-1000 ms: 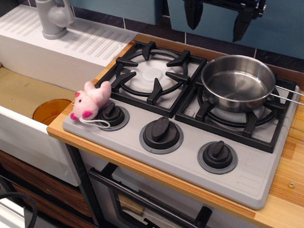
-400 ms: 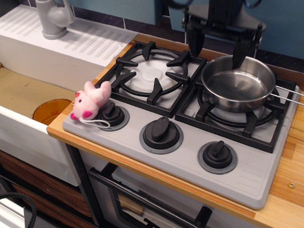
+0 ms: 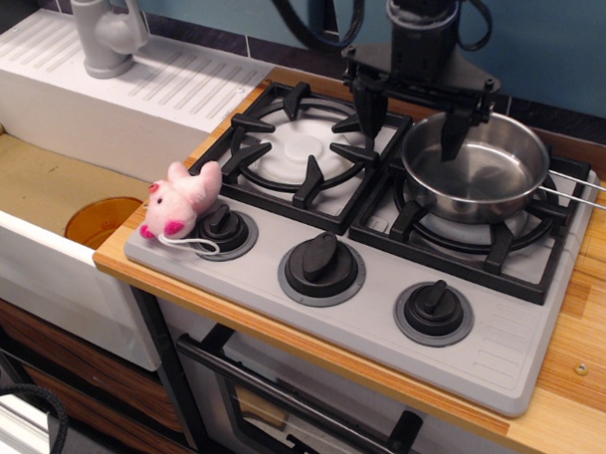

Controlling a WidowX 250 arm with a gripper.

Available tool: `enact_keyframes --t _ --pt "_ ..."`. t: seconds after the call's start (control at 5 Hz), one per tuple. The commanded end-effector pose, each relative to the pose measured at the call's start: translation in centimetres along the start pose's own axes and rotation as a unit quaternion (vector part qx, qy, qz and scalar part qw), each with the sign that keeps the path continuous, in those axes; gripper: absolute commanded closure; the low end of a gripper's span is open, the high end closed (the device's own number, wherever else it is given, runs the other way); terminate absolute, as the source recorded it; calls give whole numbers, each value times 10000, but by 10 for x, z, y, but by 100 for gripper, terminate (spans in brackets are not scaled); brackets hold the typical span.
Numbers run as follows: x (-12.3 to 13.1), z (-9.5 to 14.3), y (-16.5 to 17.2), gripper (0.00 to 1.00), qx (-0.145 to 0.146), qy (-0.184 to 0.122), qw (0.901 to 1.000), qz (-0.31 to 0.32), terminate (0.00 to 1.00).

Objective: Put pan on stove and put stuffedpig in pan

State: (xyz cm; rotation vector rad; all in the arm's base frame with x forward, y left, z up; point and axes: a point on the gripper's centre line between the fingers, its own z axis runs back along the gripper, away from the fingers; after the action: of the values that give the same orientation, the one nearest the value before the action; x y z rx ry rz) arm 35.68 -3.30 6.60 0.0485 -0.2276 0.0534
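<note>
The shiny steel pan (image 3: 480, 176) sits on the right burner of the grey stove (image 3: 376, 314), its wire handle pointing right. My gripper (image 3: 411, 124) is open and hangs over the pan's left rim, one finger outside the rim and one above the pan's inside. It holds nothing. The pink-and-white stuffedpig (image 3: 181, 200) lies on the stove's front left corner, leaning on the left knob, its white string loop trailing toward the front.
The left burner grate (image 3: 300, 147) is bare. A white sink unit with a grey faucet (image 3: 107, 35) stands at the left, with an orange dish (image 3: 99, 219) in the basin. Wooden counter edge (image 3: 587, 367) runs at the right.
My gripper has come down from the top of the frame and moved left, from above the pan's back to its left rim. Pan and pig have not moved.
</note>
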Motion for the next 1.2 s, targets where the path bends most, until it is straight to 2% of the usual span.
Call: enact_keyframes --t 0.0,0.2,0.4,1.0 --pt "1 4 -5 0 -114 -313 9994 85 0" --pt "0 -1 -6 0 -157 -338 9993 83 0" --pt "2 -6 -7 100 -205 -276 9994 47 0" --pt "3 1 -4 100 -255 -133 9995 -117 0"
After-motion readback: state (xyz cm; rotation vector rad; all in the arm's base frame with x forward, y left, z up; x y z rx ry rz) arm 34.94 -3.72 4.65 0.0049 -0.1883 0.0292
